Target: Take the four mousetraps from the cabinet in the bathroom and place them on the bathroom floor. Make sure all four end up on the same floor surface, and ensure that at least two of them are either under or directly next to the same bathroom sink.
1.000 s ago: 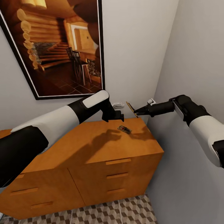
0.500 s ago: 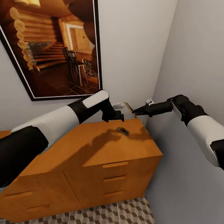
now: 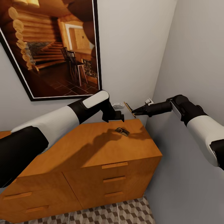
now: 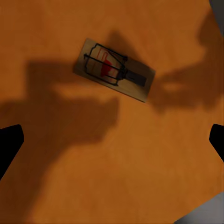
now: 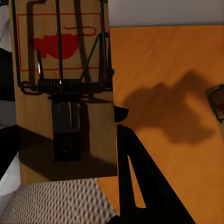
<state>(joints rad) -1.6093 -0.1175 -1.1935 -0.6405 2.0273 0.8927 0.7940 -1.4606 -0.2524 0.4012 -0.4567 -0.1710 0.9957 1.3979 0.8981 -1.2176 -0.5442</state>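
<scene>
The orange-brown cabinet (image 3: pixel 93 149) stands against the wall. One mousetrap (image 3: pixel 122 131) lies flat on its top near the back right corner. My left gripper (image 3: pixel 117 117) hovers just above and behind this trap, open. In the left wrist view the mousetrap (image 4: pixel 114 70) lies on the wood ahead of the open left gripper (image 4: pixel 112 144), whose fingertips (image 4: pixel 9 144) sit far apart. My right gripper (image 3: pixel 134 111) is shut on the edge of a second mousetrap (image 3: pixel 128 109), held tilted in the air over the cabinet's back right corner. The held mousetrap (image 5: pixel 65 93) shows its red mouse print beside the right gripper (image 5: pixel 116 116).
A large framed picture (image 3: pixel 53 46) hangs above the cabinet. A small white fitting (image 3: pixel 117 105) sits on the wall behind the left gripper. The grey side wall (image 3: pixel 193 62) runs close along the cabinet's right end. Cube-patterned bathroom floor (image 3: pixel 124 211) shows below the drawers.
The whole view has shifted a little, so the camera moved. Both arms keep nearly the same pose, and the right gripper still holds its mousetrap.
</scene>
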